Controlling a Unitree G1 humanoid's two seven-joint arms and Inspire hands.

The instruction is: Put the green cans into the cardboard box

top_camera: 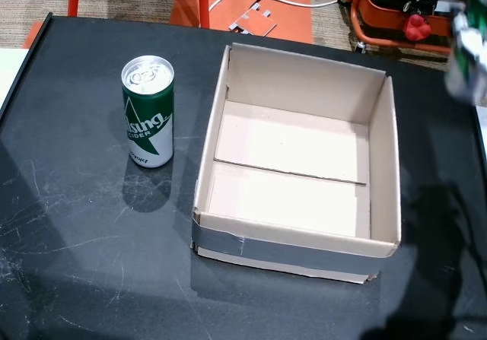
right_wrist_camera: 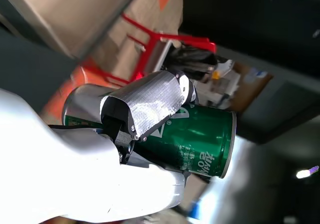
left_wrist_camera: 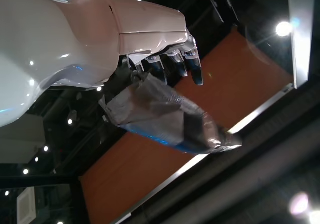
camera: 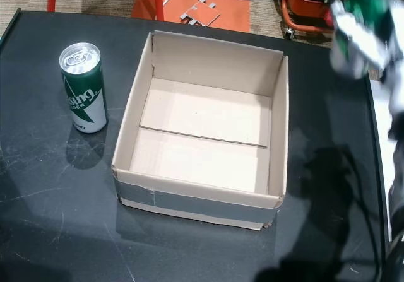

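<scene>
A scratched black table (top_camera: 84, 256) is carrying an upright green can (top_camera: 148, 112) near its left side, while an open, empty cardboard box (top_camera: 297, 241) with taped front edge is sitting just beside it

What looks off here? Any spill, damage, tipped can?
Nothing stands out. The cardboard box sits empty and open, grey tape along its near wall. One green can stands upright left of it, unopened. The right hand holds a second can. No spill.
</scene>
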